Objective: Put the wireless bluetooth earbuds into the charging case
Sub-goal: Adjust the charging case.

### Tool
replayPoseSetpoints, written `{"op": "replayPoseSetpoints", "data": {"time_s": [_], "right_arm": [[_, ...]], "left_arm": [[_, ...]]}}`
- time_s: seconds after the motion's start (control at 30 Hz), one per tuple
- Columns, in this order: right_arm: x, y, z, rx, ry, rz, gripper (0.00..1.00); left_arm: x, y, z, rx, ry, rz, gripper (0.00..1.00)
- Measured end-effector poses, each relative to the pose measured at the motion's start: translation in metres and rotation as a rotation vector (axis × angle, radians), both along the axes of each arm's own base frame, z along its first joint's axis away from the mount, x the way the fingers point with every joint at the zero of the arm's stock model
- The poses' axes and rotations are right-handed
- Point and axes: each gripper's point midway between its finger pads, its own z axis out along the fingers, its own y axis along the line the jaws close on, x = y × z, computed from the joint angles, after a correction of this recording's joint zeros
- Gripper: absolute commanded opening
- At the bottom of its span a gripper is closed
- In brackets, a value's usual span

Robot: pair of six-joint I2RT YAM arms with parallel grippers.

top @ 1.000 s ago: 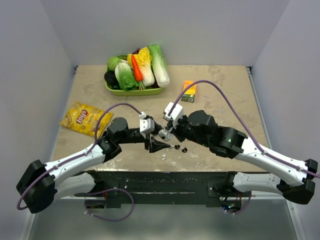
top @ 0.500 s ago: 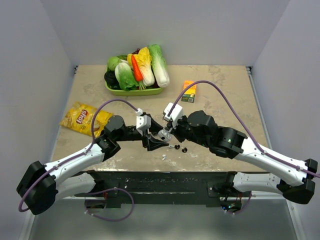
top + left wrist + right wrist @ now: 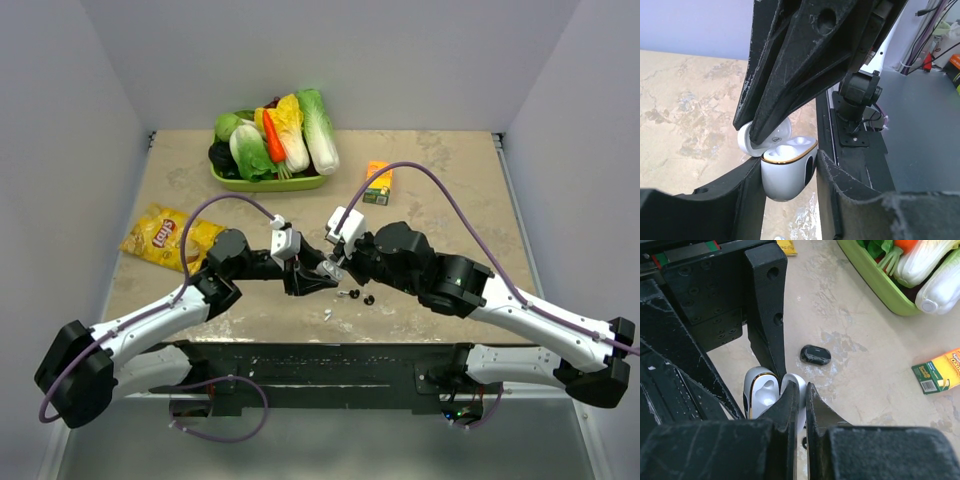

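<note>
My left gripper (image 3: 320, 281) is shut on the body of a white charging case (image 3: 787, 170) with a gold rim, held above the table with its lid open. Both sockets in the case look empty. My right gripper (image 3: 336, 254) is shut on the case's open lid (image 3: 799, 387), which is pinched between its fingertips (image 3: 791, 395). Two black earbuds (image 3: 353, 294) (image 3: 369, 299) lie on the table just right of the grippers. A small white earbud (image 3: 327, 313) lies nearer the front edge.
A black oval object (image 3: 815, 355) lies on the table beyond the case. A green tray (image 3: 225, 178) of vegetables stands at the back. A yellow chip bag (image 3: 165, 238) lies at the left. A small orange and green box (image 3: 377, 183) stands behind the right arm.
My left gripper has risen a little with the case in it. The right arm has hardly moved. The earbuds on the table have not moved.
</note>
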Motion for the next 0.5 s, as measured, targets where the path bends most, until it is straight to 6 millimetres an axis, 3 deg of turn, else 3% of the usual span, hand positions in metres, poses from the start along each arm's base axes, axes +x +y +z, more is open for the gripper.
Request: {"op": "replayPoseSetpoints", "data": {"time_s": [0.1, 0.3, 0.37, 0.4, 0.5], "right_arm": [[0.0001, -0.0003, -0.0007, -0.004, -0.002, 0.001, 0.00], [-0.0002, -0.0009, -0.0017, -0.011, -0.002, 0.004, 0.00], [-0.0001, -0.0011, -0.0018, -0.011, -0.002, 0.002, 0.13], [-0.0002, -0.0012, -0.0017, -0.008, 0.000, 0.000, 0.32], [0.0005, -0.0005, -0.0006, 0.013, 0.014, -0.018, 0.50]], "left_arm": [[-0.0007, -0.0006, -0.0009, 0.000, 0.007, -0.009, 0.34], [-0.0009, -0.0016, -0.0015, -0.002, 0.014, -0.016, 0.04], [-0.0007, -0.0023, -0.0011, -0.006, 0.018, -0.018, 0.00], [-0.0006, -0.0025, -0.0009, -0.009, 0.021, -0.017, 0.00], [0.0002, -0.0018, -0.0009, -0.030, 0.022, -0.004, 0.00]]}}
